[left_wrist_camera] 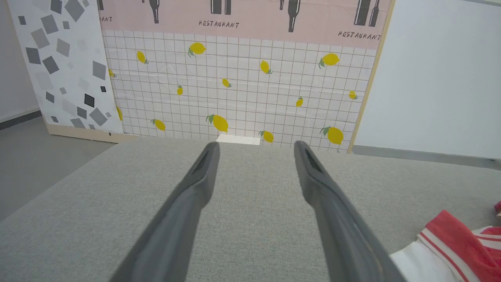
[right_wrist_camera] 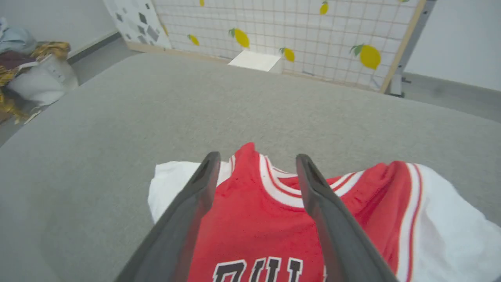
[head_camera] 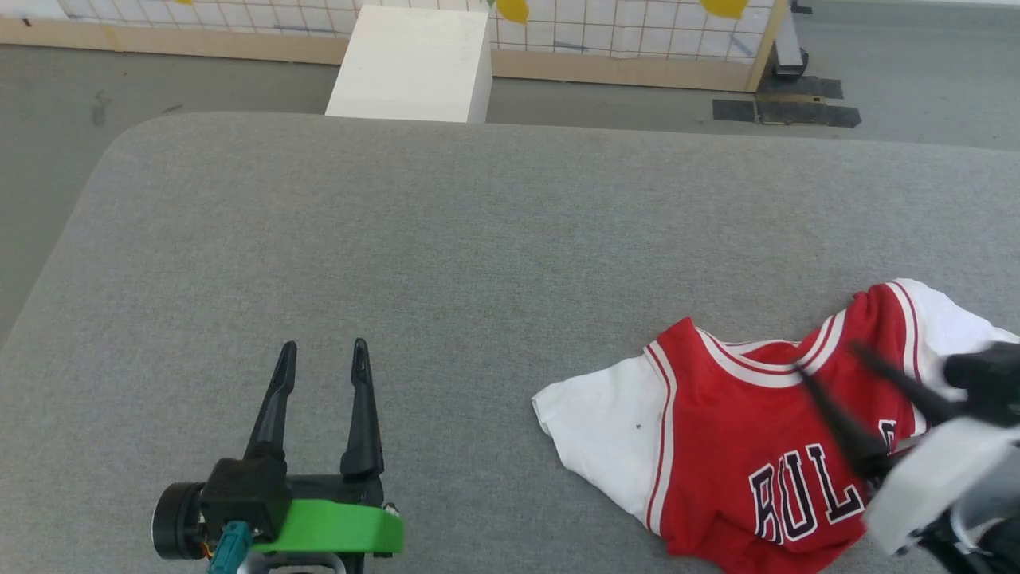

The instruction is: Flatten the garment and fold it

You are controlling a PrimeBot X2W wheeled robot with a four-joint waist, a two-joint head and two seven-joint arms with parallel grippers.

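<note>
Garment (head_camera: 717,414) looks soft, light, rumpled, best pinched at its shoulder seams; right gripper (right_wrist_camera: 256,156) above it, left gripper (head_camera: 324,344) well apart from it, both jaws wide, empty.

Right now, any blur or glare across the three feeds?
Head view: right gripper blurred over the garment, left gripper sharp. Left wrist view: its fingers soft, lemon wall crisp. Right wrist view: mildly soft throughout. Light flat everywhere, no glare.
</note>
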